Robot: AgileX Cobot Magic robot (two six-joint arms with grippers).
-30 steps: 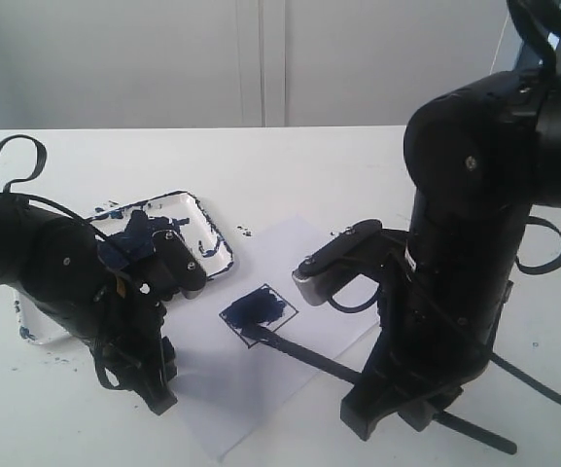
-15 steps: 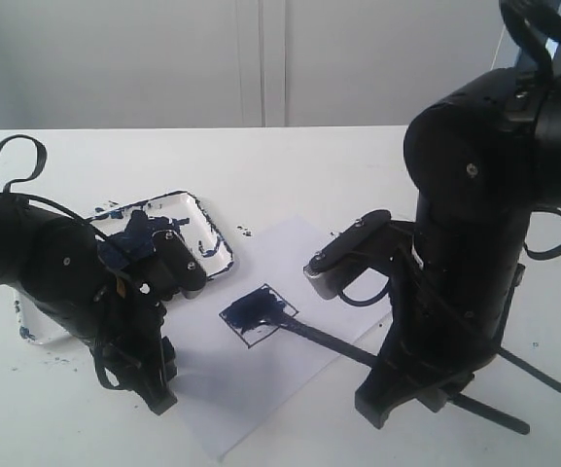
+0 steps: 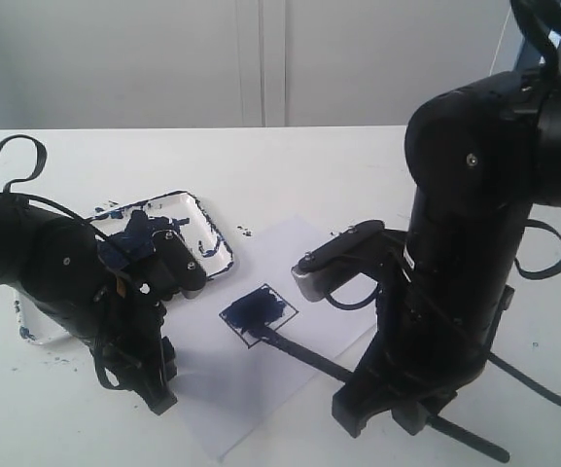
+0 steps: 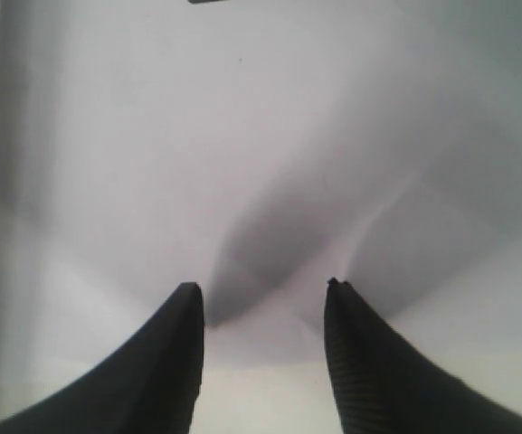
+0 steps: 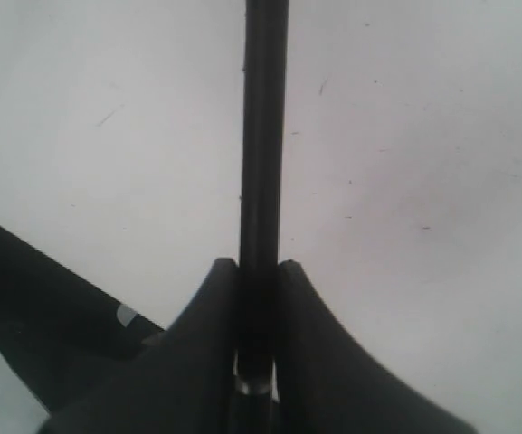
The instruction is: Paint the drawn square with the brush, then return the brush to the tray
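the right gripper clamps the brush, whose tip lies on the drawn square; the left gripper stands open.

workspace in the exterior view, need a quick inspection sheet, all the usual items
surface: white table with a white paper sheet lying on it
job's things: drawn square mostly filled dark blue; brush tip at the square's near edge; tray paint-smeared, beside the sheet
clutter: dark paint specks on the table by the tray
tools: left tool open, empty; right tool shut on the brush shaft
cables: black cable loop at far left; second cable by the right arm
surroundings: plain pale wall panels behind
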